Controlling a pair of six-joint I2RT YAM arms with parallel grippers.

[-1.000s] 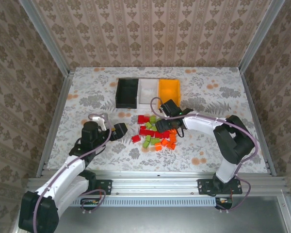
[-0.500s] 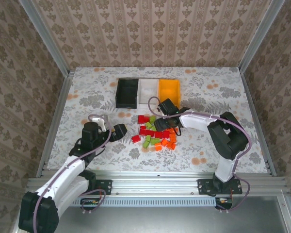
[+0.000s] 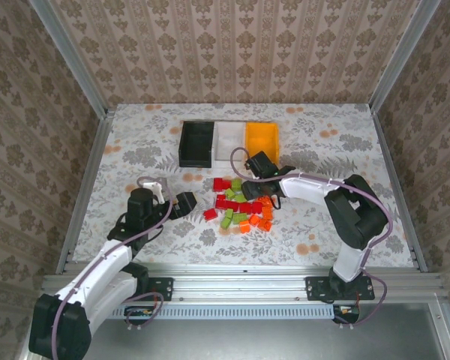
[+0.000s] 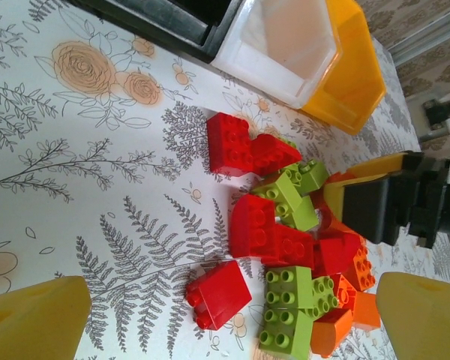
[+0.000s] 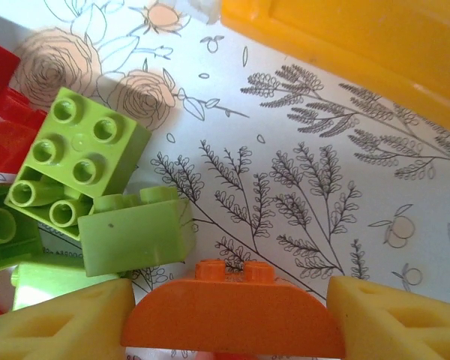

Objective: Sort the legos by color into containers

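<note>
Right wrist view: an orange arched brick [image 5: 232,319] sits between the two yellow fingers [image 5: 60,322], and both pads meet its ends.
Right gripper [image 3: 249,193]: clamped on that brick, low over the far edge of the pile of legos [image 3: 240,206]. Whether the brick has left the table is hard to tell from these angles.
Brick's long axis: it runs straight across from one finger to the other, studs facing forward.
Key relation: the orange-yellow bin [image 5: 360,45] lies directly ahead of the held brick with bare tablecloth between them. From above, the bin [image 3: 261,141] is just beyond the gripper, on the far side from the arm bases.
Nearer arm: the right one. The orange-yellow bin is the right end of the row, with the white bin [image 3: 230,141] in the middle and the black bin [image 3: 196,142] on the left.
Coming move, as I judge it: lift, carry forward over the near wall and let go.
Neighbours: two lime bricks [image 5: 79,161] lie just left of the grip and could be nudged.
Left gripper [image 3: 189,202]: spread wide and empty, facing the pile, with a lone red brick [image 4: 219,294] nearest it.
</note>
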